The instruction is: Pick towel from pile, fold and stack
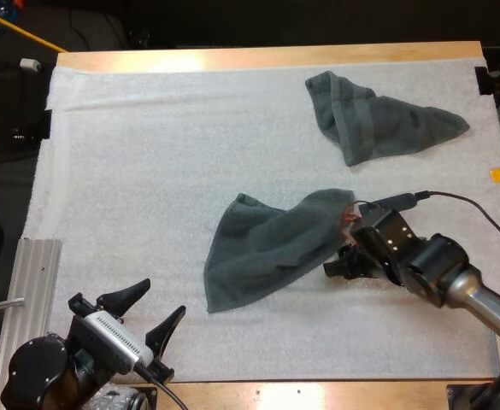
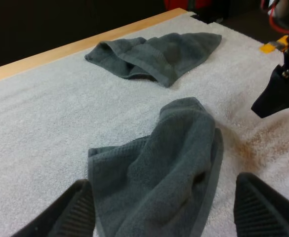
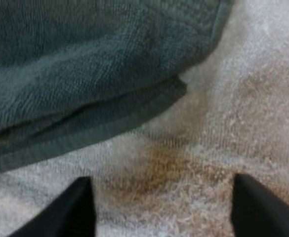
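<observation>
The right gripper (image 1: pixel 339 260), spread beside the near towel (image 1: pixel 267 252), could pinch just one layer or the mat (image 1: pixel 147 171), while the left gripper (image 1: pixel 157 301), spread too, sits well apart.

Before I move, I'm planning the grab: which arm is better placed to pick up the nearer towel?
Probably right. The right tool, open, sits at the edge of the nearer towel; the left tool, open too, stands farther back, at the front of the mat.

Left arm (image 1: pixel 36 371): black rounded joint housing, white ribbed block; left gripper (image 1: pixel 162 299), two black tapered fingers (image 2: pixel 72 212) with ribbed pads. Right arm (image 1: pixel 442 269): black screw-studded wrist, silver-grey tube; right gripper (image 1: pixel 339 249), black fingers (image 3: pixel 80 207).
</observation>
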